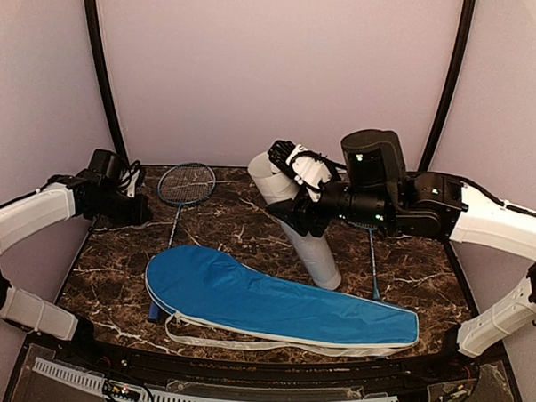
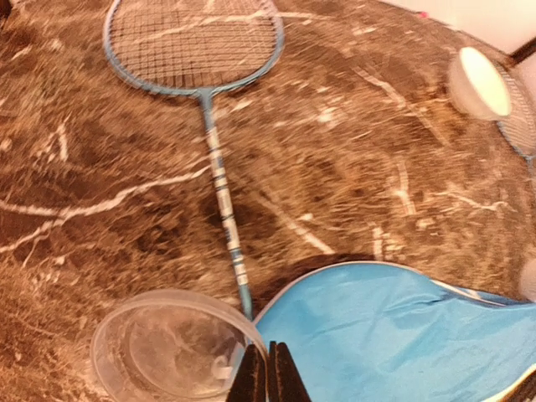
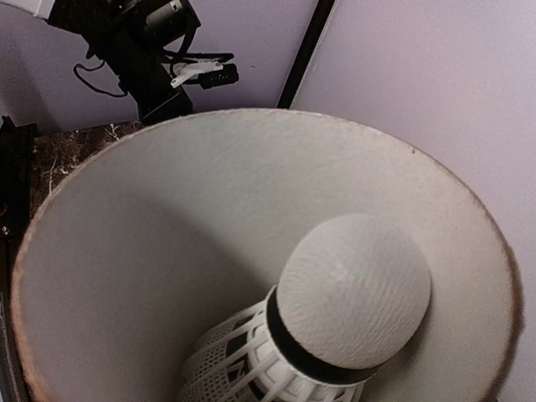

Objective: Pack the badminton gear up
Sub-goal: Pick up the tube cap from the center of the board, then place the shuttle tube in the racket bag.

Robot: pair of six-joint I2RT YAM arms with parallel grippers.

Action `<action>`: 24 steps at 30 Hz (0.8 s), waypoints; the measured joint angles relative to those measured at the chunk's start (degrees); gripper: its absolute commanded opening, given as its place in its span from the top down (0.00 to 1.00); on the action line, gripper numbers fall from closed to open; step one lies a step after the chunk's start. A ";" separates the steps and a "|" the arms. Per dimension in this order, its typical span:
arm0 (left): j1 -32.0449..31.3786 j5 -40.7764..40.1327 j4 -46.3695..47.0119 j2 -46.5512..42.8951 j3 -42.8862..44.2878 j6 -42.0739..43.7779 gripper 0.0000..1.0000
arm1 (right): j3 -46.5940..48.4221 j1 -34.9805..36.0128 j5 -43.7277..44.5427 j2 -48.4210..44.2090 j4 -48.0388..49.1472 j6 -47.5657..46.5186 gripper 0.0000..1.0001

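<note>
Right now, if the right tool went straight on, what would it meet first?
I can't tell: the shuttlecock in view, cork-first at the white tube's open mouth, would move along with it, as would the tube it holds. Depth is unclear.

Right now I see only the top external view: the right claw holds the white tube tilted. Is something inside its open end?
Observer: Yes. The right wrist view looks into the tube; a shuttlecock sits at its mouth, round cork end toward the camera.
Operator: And the other arm, please?
Observer: The left claw is shut, beside the rim of a clear round dish; whether it pinches that rim, I cannot tell.
</note>
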 measured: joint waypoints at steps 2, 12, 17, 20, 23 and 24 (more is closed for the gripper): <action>-1.57 3.45 -1.81 -1.68 2.82 -0.02 1.00 | 0.00 0.33 -0.15 1.42 -0.13 0.00 0.43; -13.09 24.09 -1.07 -9.18 14.34 -2.25 1.00 | -1.05 0.83 -2.08 5.27 3.19 -0.59 0.41; -14.12 27.63 -0.74 -10.38 14.16 -2.36 1.00 | 0.24 1.46 -3.37 8.76 5.18 -2.14 0.40; -14.12 23.76 -1.20 -10.62 12.50 -1.75 1.00 | 2.40 2.95 -2.80 11.91 4.90 -3.78 0.38; -14.05 21.14 -0.48 -10.93 8.31 -1.79 1.00 | 4.55 5.99 -0.26 15.43 3.91 -6.45 0.38; -14.08 20.65 -0.11 -11.06 6.73 -1.97 1.00 | 5.25 7.13 0.63 16.63 3.10 -7.41 0.37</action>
